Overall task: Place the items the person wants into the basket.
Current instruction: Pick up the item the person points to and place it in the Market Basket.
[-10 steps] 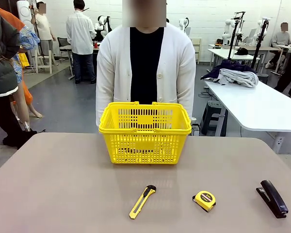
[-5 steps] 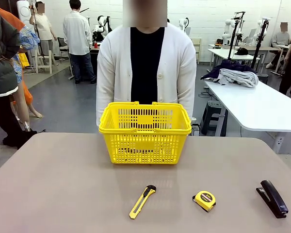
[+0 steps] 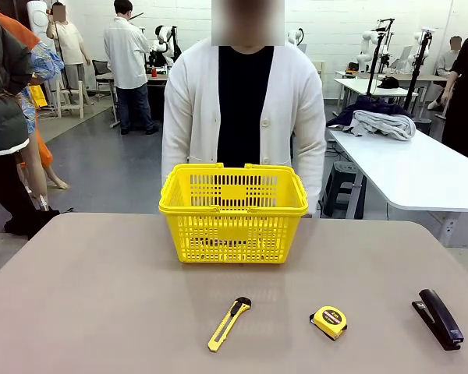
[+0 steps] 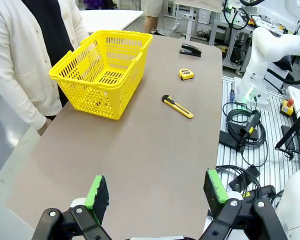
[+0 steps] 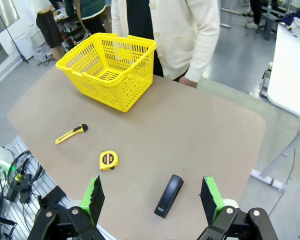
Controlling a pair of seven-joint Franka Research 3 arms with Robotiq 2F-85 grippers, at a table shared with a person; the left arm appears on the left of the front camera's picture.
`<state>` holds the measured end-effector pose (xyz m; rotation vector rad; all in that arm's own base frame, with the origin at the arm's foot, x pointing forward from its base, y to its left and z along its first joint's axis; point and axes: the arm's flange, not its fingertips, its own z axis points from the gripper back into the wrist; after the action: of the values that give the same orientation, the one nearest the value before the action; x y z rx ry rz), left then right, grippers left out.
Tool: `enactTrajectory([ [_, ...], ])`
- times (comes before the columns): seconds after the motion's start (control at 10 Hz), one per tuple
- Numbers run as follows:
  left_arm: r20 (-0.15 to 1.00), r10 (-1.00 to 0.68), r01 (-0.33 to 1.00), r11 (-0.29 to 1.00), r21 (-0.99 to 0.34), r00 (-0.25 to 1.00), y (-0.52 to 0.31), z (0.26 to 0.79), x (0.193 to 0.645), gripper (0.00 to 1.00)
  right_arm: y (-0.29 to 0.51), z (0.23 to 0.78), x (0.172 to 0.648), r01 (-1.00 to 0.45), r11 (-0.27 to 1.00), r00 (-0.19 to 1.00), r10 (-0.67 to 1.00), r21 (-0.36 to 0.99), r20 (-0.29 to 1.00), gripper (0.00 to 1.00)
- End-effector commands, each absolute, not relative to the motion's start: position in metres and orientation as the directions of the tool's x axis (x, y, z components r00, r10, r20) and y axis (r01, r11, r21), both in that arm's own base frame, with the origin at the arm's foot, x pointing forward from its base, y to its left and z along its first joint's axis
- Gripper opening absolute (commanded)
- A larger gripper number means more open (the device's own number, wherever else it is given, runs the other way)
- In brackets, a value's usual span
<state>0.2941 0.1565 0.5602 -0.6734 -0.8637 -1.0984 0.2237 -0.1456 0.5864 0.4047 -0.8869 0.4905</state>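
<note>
Person (image 3: pixel 246 109) in white cardigan standing slightly further right behind basket (image 3: pixel 233 214) than earlier; table (image 3: pixel 101 296) items staying put. Basket sitting centre frame, contents unclear through mesh. Lying along lower frame, well apart: utility knife (image 3: pixel 228 323), tape measure (image 3: pixel 329 322), stapler (image 3: pixel 438 318). Left gripper (image 4: pixel 153 192), right gripper (image 5: pixel 152 195) spreading wide, grasping nothing.
</note>
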Motion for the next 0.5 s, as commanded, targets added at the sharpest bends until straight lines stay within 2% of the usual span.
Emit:
enactTrajectory([
  [0.0,0.87,-0.461,0.951,0.308,-0.027,0.174,0.1583,0.561,0.2958,0.99,-0.1446,0.5856,0.2251,-0.564,0.814,0.532,0.234,0.135,0.814,1.0],
  [0.4,0.87,-0.461,0.951,0.308,-0.027,0.174,0.1583,0.561,0.2958,0.99,-0.1446,0.5856,0.2251,-0.564,0.814,0.532,0.234,0.135,0.814,1.0],
])
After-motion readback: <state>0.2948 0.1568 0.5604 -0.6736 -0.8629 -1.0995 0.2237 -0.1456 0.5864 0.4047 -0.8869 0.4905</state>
